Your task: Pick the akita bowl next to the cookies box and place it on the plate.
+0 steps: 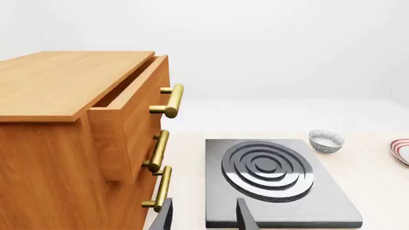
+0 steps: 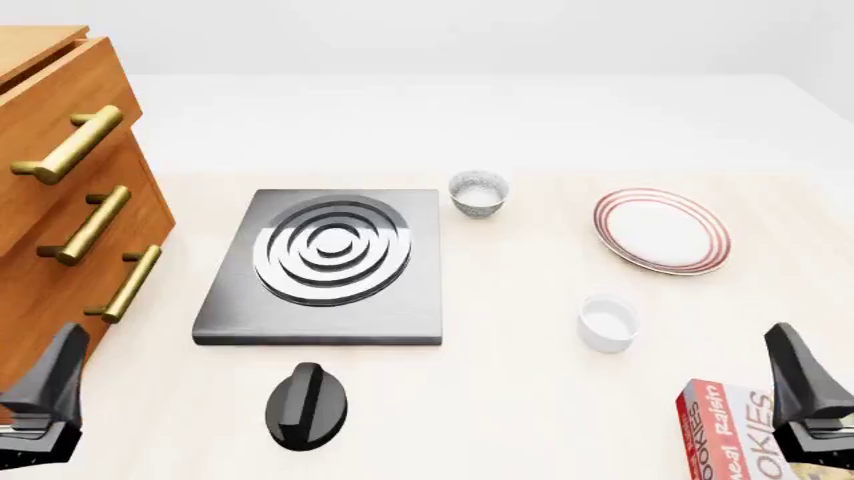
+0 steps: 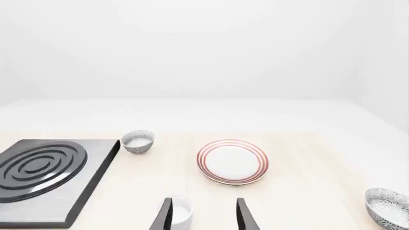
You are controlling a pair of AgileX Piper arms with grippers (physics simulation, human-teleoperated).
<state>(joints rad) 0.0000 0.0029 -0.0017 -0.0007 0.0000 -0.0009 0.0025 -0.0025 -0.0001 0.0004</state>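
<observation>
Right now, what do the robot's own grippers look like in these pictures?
Only small parts show. The left gripper and the right gripper each appear as two slim, dark grey to black fingers tapering to narrow tips, plain and matte. In the front view, dark angular pieces of each arm poke in at the lower corners. No cables, markings or labels are visible on them.

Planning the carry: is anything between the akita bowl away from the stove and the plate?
Nothing visible does. The right wrist view shows only bare table between that akita bowl and the plate; the white cup stands on the plate's other side.
</observation>
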